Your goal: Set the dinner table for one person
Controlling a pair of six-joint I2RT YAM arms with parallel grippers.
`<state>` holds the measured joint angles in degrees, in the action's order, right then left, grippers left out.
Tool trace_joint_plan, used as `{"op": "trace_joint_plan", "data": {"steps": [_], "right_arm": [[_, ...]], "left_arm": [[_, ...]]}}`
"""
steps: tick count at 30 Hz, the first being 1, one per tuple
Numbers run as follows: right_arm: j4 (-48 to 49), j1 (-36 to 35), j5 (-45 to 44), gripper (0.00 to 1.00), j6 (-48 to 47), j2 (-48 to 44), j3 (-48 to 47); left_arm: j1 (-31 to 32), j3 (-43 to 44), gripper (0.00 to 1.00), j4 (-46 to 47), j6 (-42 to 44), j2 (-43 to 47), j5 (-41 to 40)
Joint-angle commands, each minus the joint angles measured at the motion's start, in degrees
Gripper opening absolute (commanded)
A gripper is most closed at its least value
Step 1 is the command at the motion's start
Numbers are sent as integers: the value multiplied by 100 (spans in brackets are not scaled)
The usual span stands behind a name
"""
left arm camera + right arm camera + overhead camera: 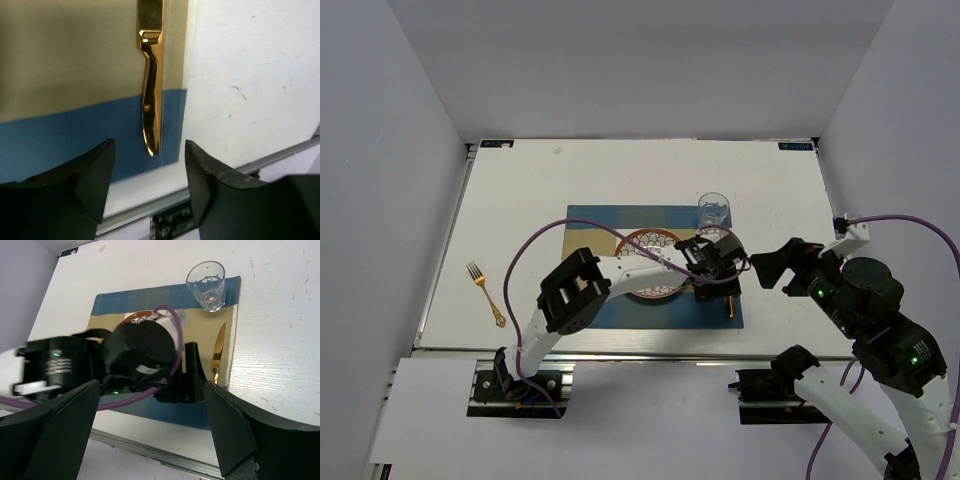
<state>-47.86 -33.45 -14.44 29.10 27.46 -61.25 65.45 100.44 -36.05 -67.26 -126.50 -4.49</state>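
Observation:
The white dinner table [520,200] holds a blue-and-tan checked placemat [590,225] with a patterned plate [650,245] at its middle. A clear glass [713,210] stands at the mat's far right corner. A gold knife [731,308] lies along the mat's right edge. A gold fork [486,294] lies on the bare table at the left. My left gripper [718,285] hangs over the knife, open and empty; in the left wrist view the knife's handle [150,100] lies just beyond the gripper [148,170]. My right gripper [767,268] is open and empty, to the right of the mat.
The right wrist view shows the left arm's wrist [130,360] covering most of the plate, with the glass [206,285] and the knife [218,352] beside it. A metal rail [150,212] runs along the table's near edge. Grey walls enclose the table.

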Motion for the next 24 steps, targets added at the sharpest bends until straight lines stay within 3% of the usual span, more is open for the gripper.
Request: {"op": "trace_joint_plan", "data": {"steps": [1,2,3,7,9,12,13,15,16,19,20,24], "right_arm": [[312,-4,108,89,-124,-109,-124],[321,-21,99,89,-142,-110,-124],[329,-12,116,89,-150,-118,-124],[400,-12,195,89,-194,-101,-45],[470,-21,274,89,-203,-57,8],[566,-3,415,89,-221,-13,105],[584,-3,459,89,-221,-4,131],[637,5,556,89,-238,-13,245],[663,5,582,89,-238,-30,289],[865,5,766,89,-230,-92,596],[944,-3,993,89,-238,-92,701],[1697,5,1767,89,-212,-92,1490]], "left_arm": [[-155,-16,69,-453,99,1186,-552],[-155,-25,74,-560,134,1328,-910],[-242,10,85,-709,135,1460,-1113],[-698,-121,98,-1420,187,2207,-1686],[-1120,-540,98,-1597,214,2725,-1678],[-2454,-1191,98,-1721,398,3531,-1355],[-3250,-1577,98,-1825,581,3744,-1274],[-4045,-1913,98,-2045,714,4288,-1230],[-4736,-2193,98,-2246,906,4457,-1264],[-5628,-2825,98,-2556,1100,4941,-1370],[-6188,-3011,98,-2504,1241,5003,-1266],[-7255,-3794,98,-2013,1742,4890,-756]]}}
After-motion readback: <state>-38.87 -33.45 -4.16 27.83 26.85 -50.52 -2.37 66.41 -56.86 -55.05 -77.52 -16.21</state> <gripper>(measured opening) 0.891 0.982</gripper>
